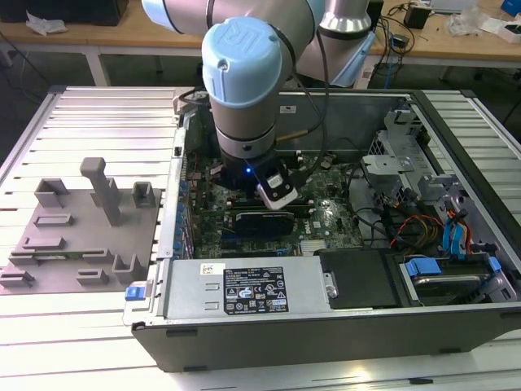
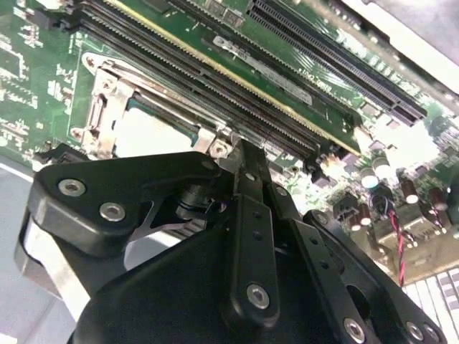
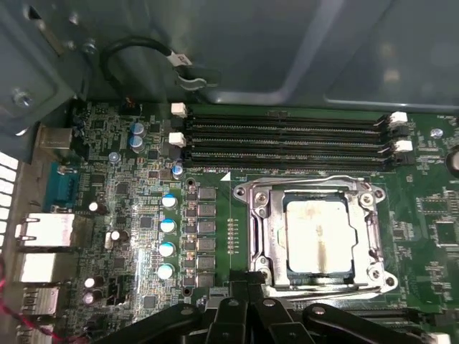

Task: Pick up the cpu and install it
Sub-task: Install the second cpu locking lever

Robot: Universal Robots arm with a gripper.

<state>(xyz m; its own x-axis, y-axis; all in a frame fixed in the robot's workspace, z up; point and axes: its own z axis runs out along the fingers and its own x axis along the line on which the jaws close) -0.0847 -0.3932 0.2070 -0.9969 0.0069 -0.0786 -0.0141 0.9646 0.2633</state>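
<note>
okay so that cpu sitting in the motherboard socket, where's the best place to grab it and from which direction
Probably from straight above. The cpu lies flat inside the socket's metal frame, so only its silvery top and thin edges are exposed. Grip two opposite edges where the frame leaves room; a sideways approach looks blocked by the frame and the memory slots.

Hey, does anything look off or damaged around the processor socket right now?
The cpu sits square inside the socket frame, but its metal top carries brownish smears and streaks, which show in the first wrist view. Nothing else looks askew; the memory slots beside it look intact.
</note>
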